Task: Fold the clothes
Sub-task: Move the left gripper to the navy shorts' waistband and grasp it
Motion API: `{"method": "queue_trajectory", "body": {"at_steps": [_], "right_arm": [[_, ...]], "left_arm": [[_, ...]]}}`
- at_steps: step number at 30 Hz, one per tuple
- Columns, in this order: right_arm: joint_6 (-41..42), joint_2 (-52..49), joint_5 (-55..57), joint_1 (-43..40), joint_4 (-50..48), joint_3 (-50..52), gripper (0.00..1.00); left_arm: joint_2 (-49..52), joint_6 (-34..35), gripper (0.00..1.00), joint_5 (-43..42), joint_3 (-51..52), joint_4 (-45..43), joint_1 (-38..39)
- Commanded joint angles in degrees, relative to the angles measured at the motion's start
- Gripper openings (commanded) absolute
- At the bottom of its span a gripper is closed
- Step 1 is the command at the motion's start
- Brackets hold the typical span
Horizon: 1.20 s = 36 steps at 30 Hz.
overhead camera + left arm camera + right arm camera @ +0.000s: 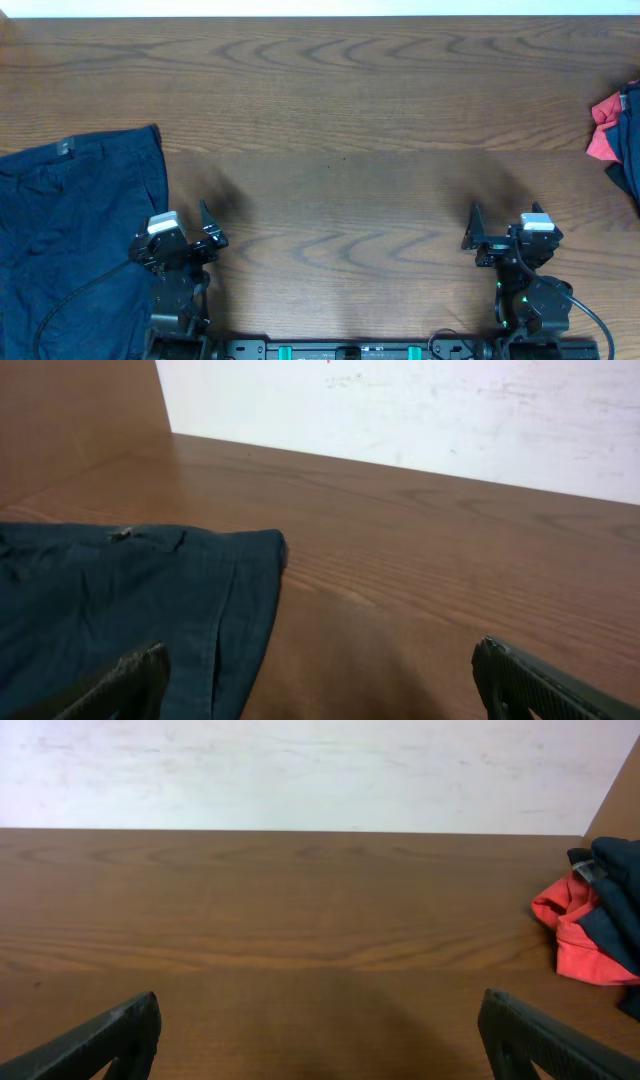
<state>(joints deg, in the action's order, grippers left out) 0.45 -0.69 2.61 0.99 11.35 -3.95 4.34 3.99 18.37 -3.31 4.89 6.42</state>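
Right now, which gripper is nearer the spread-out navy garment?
Left. The left gripper sits at the edge of the spread-out navy garment; the right gripper is far across the table.

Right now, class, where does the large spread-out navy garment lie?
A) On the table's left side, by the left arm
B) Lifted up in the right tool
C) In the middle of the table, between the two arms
A: the navy garment lies flat on the left side of the table, with the open left tool at its edge, gripping nothing.
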Motion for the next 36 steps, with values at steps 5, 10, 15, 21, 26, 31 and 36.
{"method": "queue_trajectory", "body": {"at_steps": [5,10,15,21,26,31,36], "right_arm": [[0.79,0.35,0.57,0.57,-0.02,0.55,0.99],[0.79,0.35,0.59,0.57,-0.02,0.55,0.99],[0.79,0.35,0.59,0.57,-0.02,0.55,0.99],[0.79,0.35,0.57,0.57,-0.02,0.55,0.99],[0.79,0.35,0.59,0.57,-0.02,0.55,0.99],[0.79,0.35,0.59,0.57,-0.02,0.55,0.99],[0.79,0.35,0.57,0.57,-0.02,0.55,0.99]], "left_arm": [[0.02,-0.70,0.98,0.04,-1.09,-0.26,-0.31],[0.02,-0.33,0.98,-1.46,-1.05,-0.07,-0.24],[0.02,-0.28,0.98,-1.49,-1.05,-0.26,-0.24],[0.02,-0.28,0.06,-5.53,-1.05,-0.96,-0.24],[0.20,1.27,0.06,-5.51,-1.84,-0.96,-0.24],[5.70,2.95,0.06,-4.85,-4.92,-0.72,-0.24],[19.23,2.97,0.06,-4.15,-10.78,-0.68,-0.24]]}}
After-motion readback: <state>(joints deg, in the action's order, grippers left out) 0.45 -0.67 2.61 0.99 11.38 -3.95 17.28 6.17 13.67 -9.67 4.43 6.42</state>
